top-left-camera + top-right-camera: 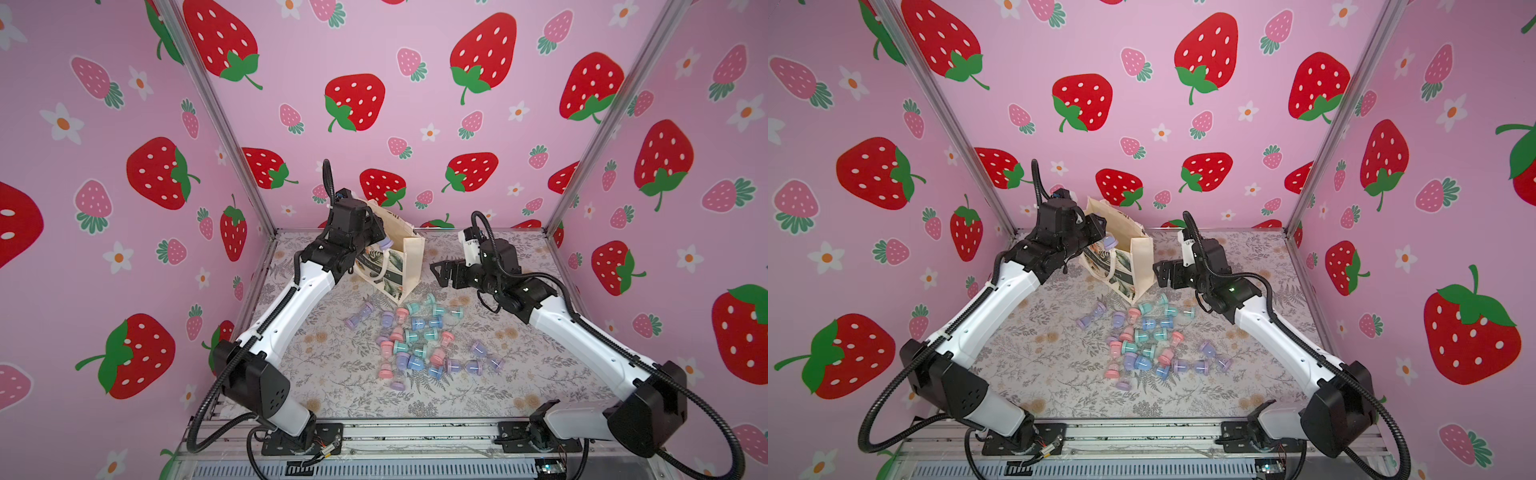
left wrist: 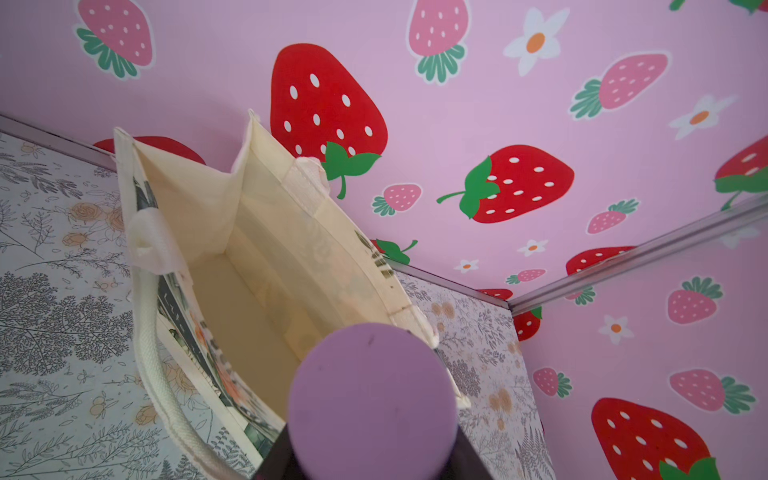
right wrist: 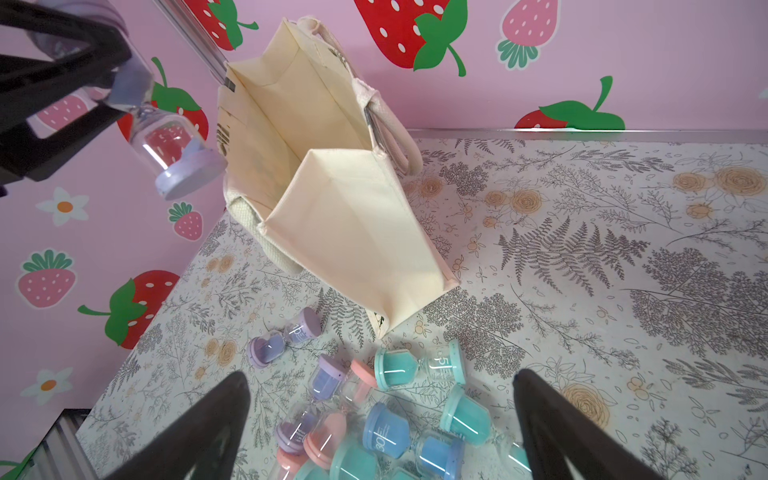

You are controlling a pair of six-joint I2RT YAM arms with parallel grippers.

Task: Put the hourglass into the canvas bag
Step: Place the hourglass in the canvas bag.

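Observation:
The canvas bag (image 1: 401, 266) (image 1: 1138, 262) stands upright at the back of the table with its mouth open. In the left wrist view the canvas bag (image 2: 257, 270) shows a bare cream floor. My left gripper (image 1: 380, 240) is shut on a purple hourglass (image 1: 386, 243) (image 1: 1109, 242) and holds it tilted in the air, just beside the bag's upper rim. Its round purple cap (image 2: 372, 399) fills the near part of the left wrist view. The right wrist view shows the held hourglass (image 3: 166, 141) left of the bag's mouth. My right gripper (image 1: 437, 270) (image 3: 380, 378) hangs open and empty to the right of the bag.
A pile of several loose hourglasses (image 1: 419, 340) (image 3: 374, 415), pink, teal, blue and purple, lies on the floral table in front of the bag. A cream handle (image 2: 153, 357) droops over the bag's printed front. Strawberry-print walls close in the back and sides.

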